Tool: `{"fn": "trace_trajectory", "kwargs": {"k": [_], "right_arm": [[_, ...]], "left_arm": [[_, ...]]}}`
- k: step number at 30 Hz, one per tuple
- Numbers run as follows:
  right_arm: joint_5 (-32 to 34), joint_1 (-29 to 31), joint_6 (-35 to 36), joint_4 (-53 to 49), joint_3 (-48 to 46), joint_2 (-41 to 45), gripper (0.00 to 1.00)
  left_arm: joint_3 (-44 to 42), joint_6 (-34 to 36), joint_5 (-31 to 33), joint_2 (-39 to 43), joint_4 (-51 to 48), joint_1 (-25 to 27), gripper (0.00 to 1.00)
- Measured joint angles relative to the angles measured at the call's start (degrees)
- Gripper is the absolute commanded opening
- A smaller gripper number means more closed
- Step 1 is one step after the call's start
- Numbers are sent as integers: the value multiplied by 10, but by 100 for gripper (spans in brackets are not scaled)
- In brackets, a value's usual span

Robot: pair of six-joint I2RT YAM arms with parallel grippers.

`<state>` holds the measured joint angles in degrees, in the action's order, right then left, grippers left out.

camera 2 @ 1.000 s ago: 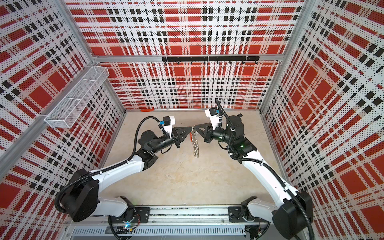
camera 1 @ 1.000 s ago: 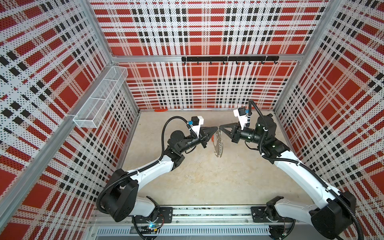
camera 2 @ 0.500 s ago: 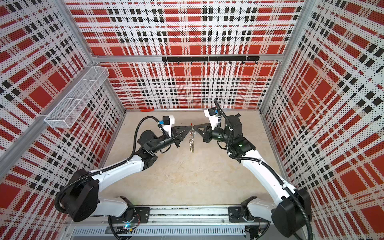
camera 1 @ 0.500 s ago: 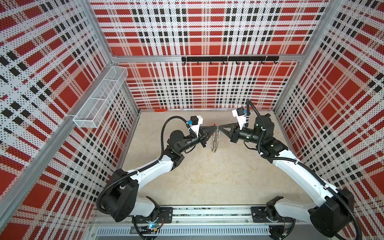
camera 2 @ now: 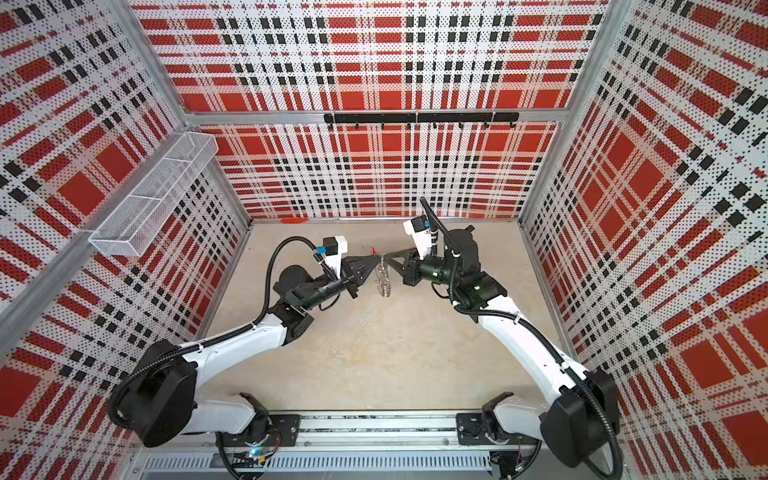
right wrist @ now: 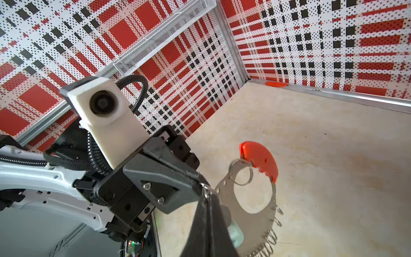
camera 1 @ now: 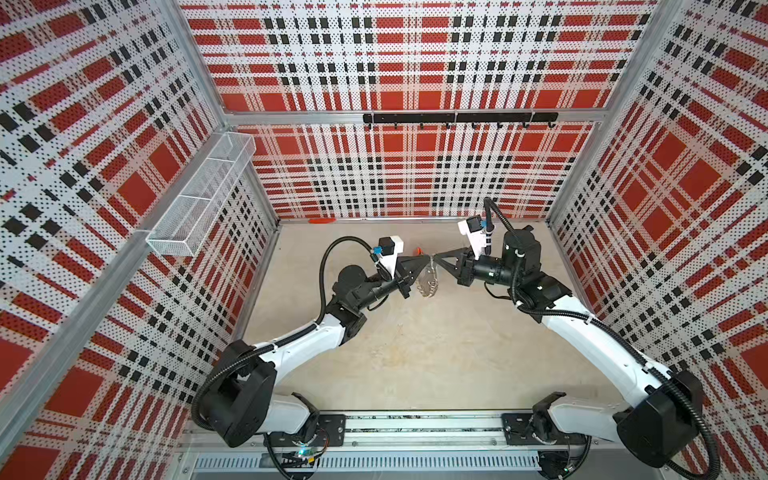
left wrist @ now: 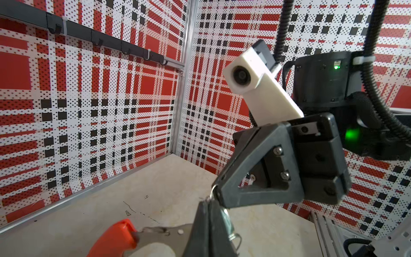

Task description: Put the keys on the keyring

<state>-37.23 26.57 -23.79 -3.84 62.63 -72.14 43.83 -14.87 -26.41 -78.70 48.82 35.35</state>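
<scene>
Grey flat metal keyring (right wrist: 255,227), fringed with springy wire loops (right wrist: 270,239).

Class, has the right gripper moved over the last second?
Yes. The right gripper has shifted slightly left in both top views.

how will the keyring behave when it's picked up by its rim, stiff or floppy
Likely stiff: the keyring is a flat metal band that holds its hoop shape while pinched at the rim. Its wire loops dangle loosely, so they would probably swing and snag. The smooth metal may pivot or slip in a narrow pinch.
</scene>
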Motion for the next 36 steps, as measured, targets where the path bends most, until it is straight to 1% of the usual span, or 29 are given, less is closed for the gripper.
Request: {"fn": "trace_trajectory", "kwargs": {"k": [12, 19, 29, 36], "right_arm": [[-20, -4, -23, -28, 3, -6, 0], [-15, -6, -34, -31, 3, -3, 0], [3, -6, -35, -14, -6, 38, 0], [15, -6, -22, -14, -13, 70, 0]], "left_arm": [[-2, 19, -1, 5, 5, 0, 0], [-2, 12, -12, 7, 39, 5, 0], [-2, -3, -16, 3, 53, 9, 0], [-2, -8, -16, -1, 59, 11, 0]]}}
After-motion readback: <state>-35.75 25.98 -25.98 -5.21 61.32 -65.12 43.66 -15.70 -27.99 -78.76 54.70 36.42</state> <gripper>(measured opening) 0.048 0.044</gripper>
